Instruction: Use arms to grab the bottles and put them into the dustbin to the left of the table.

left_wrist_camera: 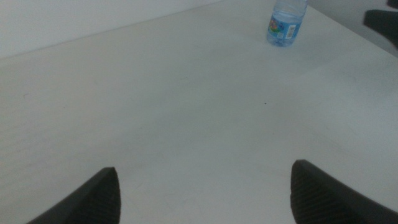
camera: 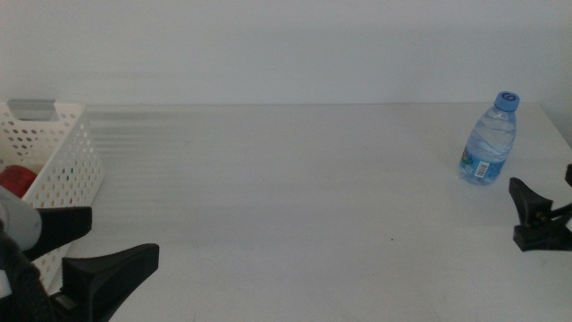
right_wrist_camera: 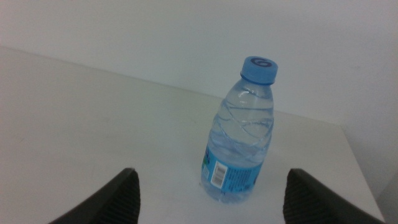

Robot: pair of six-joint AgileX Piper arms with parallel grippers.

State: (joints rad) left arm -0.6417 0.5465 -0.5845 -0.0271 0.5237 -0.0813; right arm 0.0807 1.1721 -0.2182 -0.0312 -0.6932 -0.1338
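My right tool (camera: pixel 539 224) sits at the right edge of the table (camera: pixel 295 197), jaws spread wide and gripping nothing, with the water bottle (camera: pixel 489 141) just beyond it near the far right corner. The bottle stands upright on its base, long axis vertical, blue cap (right_wrist_camera: pixel 259 68) at the top, and in my right wrist view it stands between the jaws but apart from both. It wears a blue label (right_wrist_camera: pixel 231 177) with a white barcode panel; the lettering is too small to read, and the cap bears a ring-like mark I cannot make out. A little bare table lies between the bottle and the table's right edge. My left tool (camera: pixel 85 255) hangs at the near left, also released and empty, just beside the white perforated dustbin (camera: pixel 63 152) at the left edge, where something red (camera: pixel 16 182) shows inside. Between the two tools the tabletop runs broad, giving free room across the middle.
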